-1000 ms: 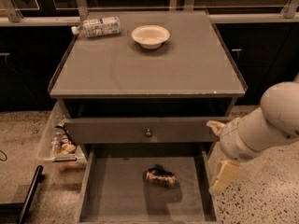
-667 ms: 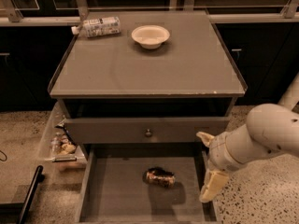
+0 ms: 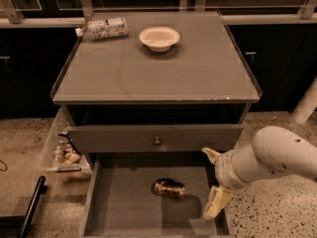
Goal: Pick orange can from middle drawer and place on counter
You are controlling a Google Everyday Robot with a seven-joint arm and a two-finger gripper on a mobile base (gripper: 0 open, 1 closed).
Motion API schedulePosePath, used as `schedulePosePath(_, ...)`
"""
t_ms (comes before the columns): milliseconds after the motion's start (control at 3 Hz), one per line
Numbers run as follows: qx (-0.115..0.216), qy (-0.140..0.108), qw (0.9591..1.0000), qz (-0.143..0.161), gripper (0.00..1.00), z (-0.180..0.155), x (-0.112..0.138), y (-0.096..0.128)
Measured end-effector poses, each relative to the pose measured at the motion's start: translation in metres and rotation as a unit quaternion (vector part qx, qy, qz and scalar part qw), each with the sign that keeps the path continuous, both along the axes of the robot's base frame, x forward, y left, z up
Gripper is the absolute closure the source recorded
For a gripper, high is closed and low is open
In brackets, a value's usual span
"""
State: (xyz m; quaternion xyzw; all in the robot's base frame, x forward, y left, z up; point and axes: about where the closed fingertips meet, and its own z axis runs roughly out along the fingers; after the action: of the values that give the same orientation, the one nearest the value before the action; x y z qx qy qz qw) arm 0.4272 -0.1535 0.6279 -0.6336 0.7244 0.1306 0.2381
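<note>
Gripper (image 3: 214, 178) stands at the right edge of the middle drawer (image 3: 124, 202), pincer spread wide, holding nothing. Orange can (image 3: 170, 188) lies on its side on the drawer floor, about mid-width, apart from the gripper. Advised: move left, keep below the upper drawer front (image 3: 124, 139), and close across the can's round body, not its ends. That front overhangs the drawer's back edge. Counter (image 3: 148, 78) carries a white bowl (image 3: 159, 37) near its back edge and a bottle (image 3: 104, 28) at the back-left corner.
</note>
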Motion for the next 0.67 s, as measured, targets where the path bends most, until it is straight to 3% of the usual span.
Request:
schedulePosePath(333,0.004,-0.004,1.0,-0.004,0.0,-0.015,0.004,0.003)
schedulePosePath(667,0.014,-0.009,0.9998,0.009,0.0,-0.059,0.018,0.007)
